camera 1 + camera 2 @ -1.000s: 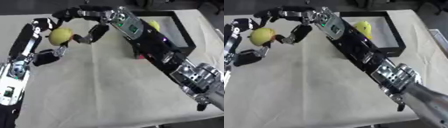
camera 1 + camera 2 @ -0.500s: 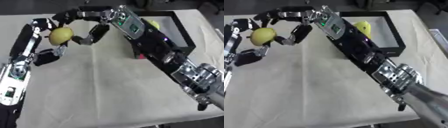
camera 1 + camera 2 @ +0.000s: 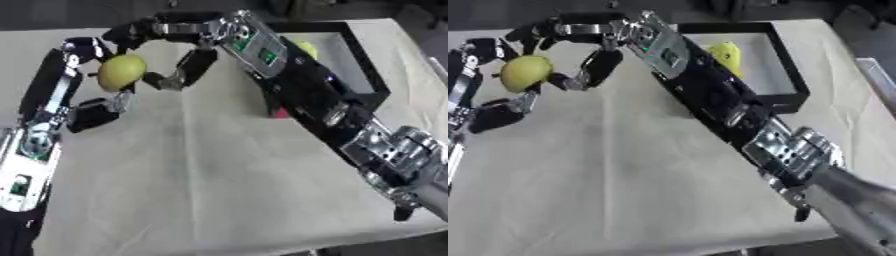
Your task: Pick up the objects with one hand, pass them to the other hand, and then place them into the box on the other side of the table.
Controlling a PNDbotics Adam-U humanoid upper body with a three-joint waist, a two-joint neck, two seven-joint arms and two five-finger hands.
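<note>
Handover point sits at the far left of the surface (image 3: 219, 170), which is covered by a pale cloth with fold creases.

Left robot hand (image 3: 92, 97) comes up from the near left on a long black and silver arm. Its fingers and thumb are curled round a yellow-green round fruit (image 3: 121, 72), held clear above the cloth. One dark finger arcs over the fruit's far side; the thumb lies below it, near side.

Right robot hand (image 3: 179, 52) reaches across from the near right, its forearm running diagonally over the middle of the surface. Its fingers are curled in a wide arc, apart from one another, with the tips close around the same fruit: upper fingers (image 3: 131, 34) bend over the far side of it, and a lower finger (image 3: 166, 80) ends just beside its right edge. Cannot tell whether these tips touch the fruit or only stand next to it.

Black box (image 3: 785, 75) with a raised rim and pale floor stands at the far right of the surface, partly hidden behind the right forearm. A second yellow-green fruit (image 3: 726, 54) lies inside it, toward its left wall, close against the arm in both views.

Small red-pink thing (image 3: 280, 113) shows on the cloth right under the right forearm, near the box's near-left corner; its shape is mostly hidden.
</note>
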